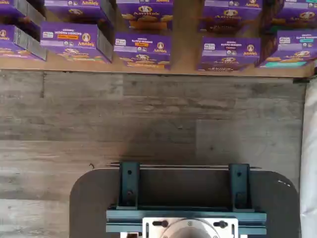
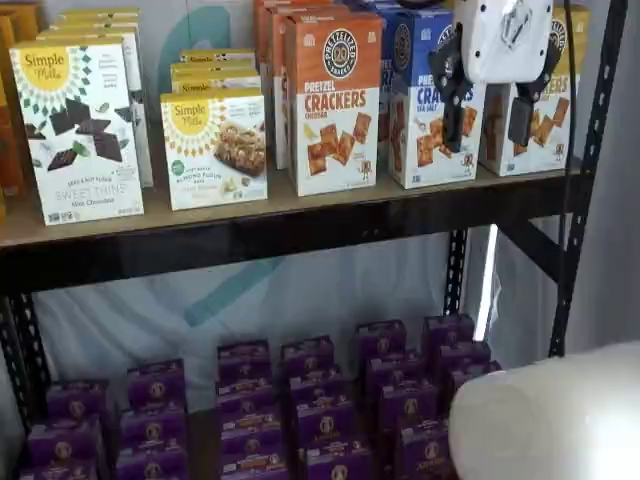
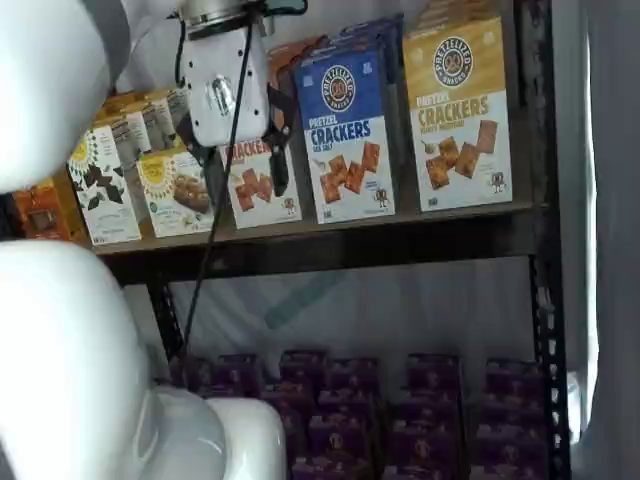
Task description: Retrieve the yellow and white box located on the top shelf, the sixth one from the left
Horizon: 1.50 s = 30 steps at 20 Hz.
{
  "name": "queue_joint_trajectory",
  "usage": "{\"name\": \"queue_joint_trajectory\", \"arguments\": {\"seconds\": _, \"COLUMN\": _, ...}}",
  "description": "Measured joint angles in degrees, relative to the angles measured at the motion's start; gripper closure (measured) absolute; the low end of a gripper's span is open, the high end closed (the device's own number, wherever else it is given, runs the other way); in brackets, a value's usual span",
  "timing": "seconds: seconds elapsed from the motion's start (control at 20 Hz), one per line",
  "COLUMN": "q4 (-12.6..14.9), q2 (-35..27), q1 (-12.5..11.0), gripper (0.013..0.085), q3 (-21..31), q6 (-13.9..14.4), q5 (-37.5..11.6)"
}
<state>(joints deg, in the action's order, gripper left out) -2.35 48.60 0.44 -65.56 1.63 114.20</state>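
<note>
Cracker cartons: three tall ones face out — orange carton (image 2: 335, 100), blue carton (image 3: 347, 135), and the yellow and white box (image 3: 462, 115).
Simple Mills boxes: two white ones at the front (image 2: 78, 130).
Purple boxes: lots on the lower level (image 2: 320, 410), too many to count.
Target spot: at the 3 o'clock end of the top shelf (image 2: 300, 225), just beside the blue carton.
Orientation: upright, long axis vertical, front facing the cameras.
Gripper: gripper (image 2: 487, 110) hangs in front of the cartons, black fingers clearly apart, nothing in them.
</note>
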Motion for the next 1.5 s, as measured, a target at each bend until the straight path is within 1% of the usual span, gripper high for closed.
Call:
{"name": "queue_joint_trajectory", "arguments": {"seconds": 0.05, "q4": -0.27, "q2": 0.04, "q1": -0.22, "gripper": 0.013, "q3": 0.04, "q6": -0.13, "q5": -0.06}}
{"name": "queue_joint_trajectory", "arguments": {"seconds": 0.1, "q4": -1.17, "q2": 0.17, "q1": -1.08, "gripper": 0.013, "q3": 0.17, "q6": -0.55, "q5": -0.25}}
{"name": "queue_joint_trajectory", "arguments": {"seconds": 0.15, "q4": -1.6, "q2": 0.23, "q1": -1.44, "gripper": 0.013, "q3": 0.23, "q6": -0.74, "q5": -0.36}}
{"name": "queue_joint_trajectory", "arguments": {"seconds": 0.3, "q4": -1.67, "q2": 0.22, "q1": -1.49, "gripper": 0.013, "q3": 0.28, "q6": -0.81, "q5": -0.48}}
{"name": "queue_joint_trajectory", "arguments": {"seconds": 0.5, "q4": 0.26, "q2": 0.41, "q1": -0.89, "gripper": 0.013, "q3": 0.8, "q6": -1.04, "q5": -1.54}}
{"name": "queue_joint_trajectory", "arguments": {"seconds": 0.6, "q4": 1.59, "q2": 0.61, "q1": -1.33, "gripper": 0.013, "q3": 1.23, "q6": -1.95, "q5": -2.75}}
{"name": "queue_joint_trajectory", "arguments": {"seconds": 0.65, "q4": 2.09, "q2": 0.66, "q1": -1.95, "gripper": 0.013, "q3": 1.41, "q6": -2.7, "q5": -3.45}}
{"name": "queue_joint_trajectory", "arguments": {"seconds": 0.75, "q4": 2.43, "q2": 0.67, "q1": -4.08, "gripper": 0.013, "q3": 1.66, "q6": -4.81, "q5": -5.05}}
{"name": "queue_joint_trajectory", "arguments": {"seconds": 0.85, "q4": 2.57, "q2": 0.47, "q1": -6.72, "gripper": 0.013, "q3": 1.65, "q6": -7.41, "q5": -6.9}}
{"name": "queue_joint_trajectory", "arguments": {"seconds": 1.1, "q4": 3.18, "q2": -1.49, "q1": -12.85, "gripper": 0.013, "q3": 0.31, "q6": -13.52, "q5": -10.03}}
{"name": "queue_joint_trajectory", "arguments": {"seconds": 1.3, "q4": 3.15, "q2": -3.24, "q1": -16.5, "gripper": 0.013, "q3": -0.61, "q6": -17.17, "q5": -11.3}}
{"name": "queue_joint_trajectory", "arguments": {"seconds": 1.4, "q4": 2.76, "q2": -4.15, "q1": -18.7, "gripper": 0.013, "q3": -0.82, "q6": -19.21, "q5": -12.38}}
{"name": "queue_joint_trajectory", "arguments": {"seconds": 1.5, "q4": 2.47, "q2": -4.83, "q1": -20.22, "gripper": 0.013, "q3": -0.96, "q6": -20.66, "q5": -13.18}}
